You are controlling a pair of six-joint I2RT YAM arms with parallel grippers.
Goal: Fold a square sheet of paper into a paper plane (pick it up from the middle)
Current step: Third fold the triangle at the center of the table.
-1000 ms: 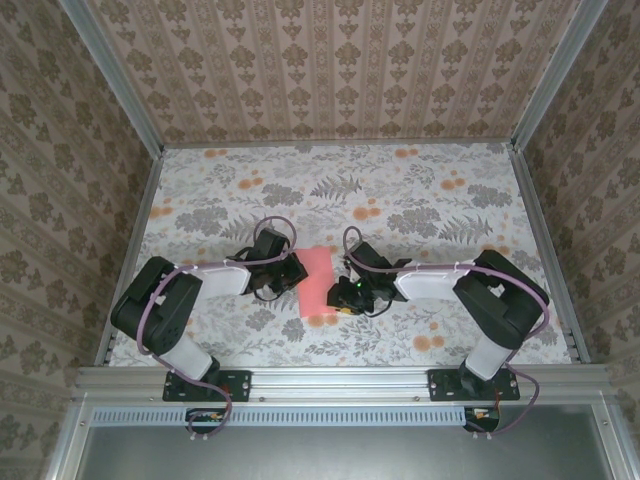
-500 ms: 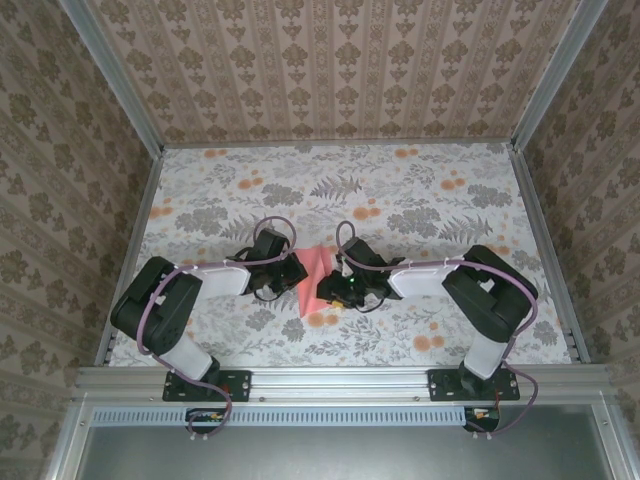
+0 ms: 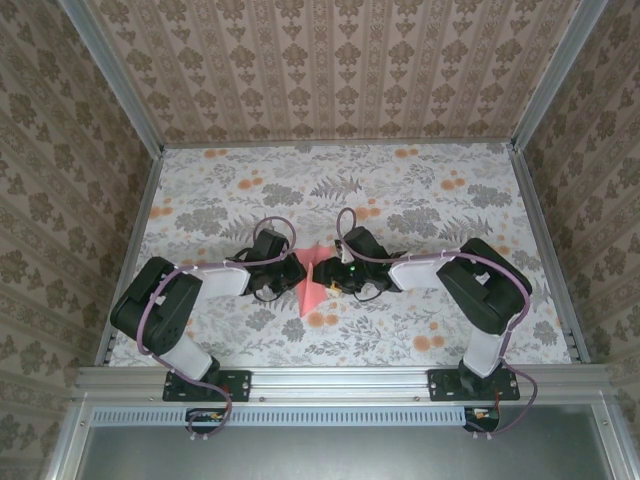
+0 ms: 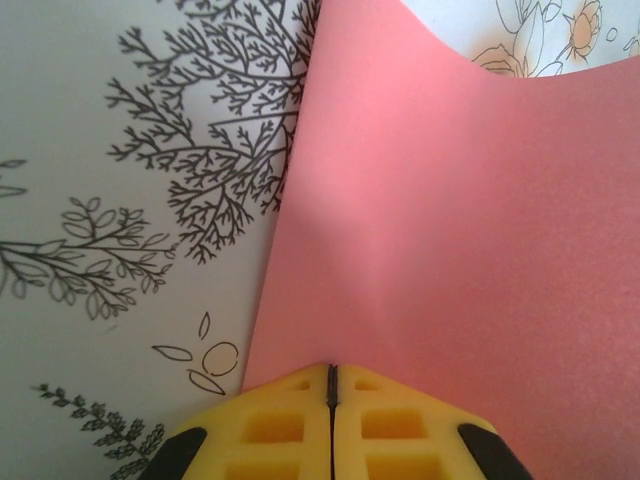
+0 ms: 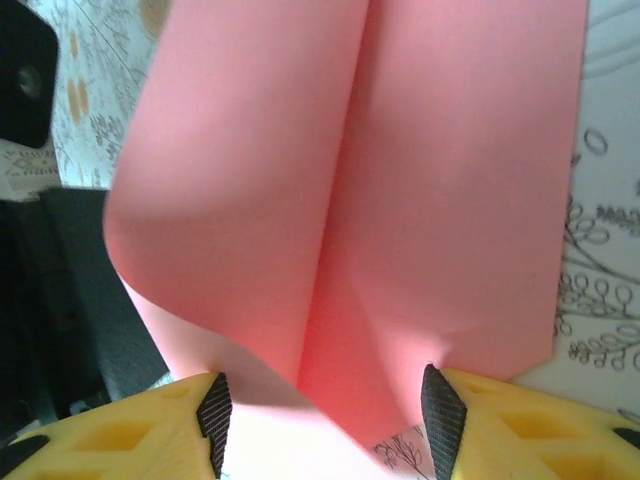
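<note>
One curled sheet (image 3: 312, 284), seemingly pinched by left gripper (image 4: 331, 373), right gripper (image 5: 328, 408) gaping.

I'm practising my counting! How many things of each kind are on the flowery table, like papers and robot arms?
Pink paper sheet: 1
Robot arms: 2, the left arm and the right arm
Total: 3
</note>
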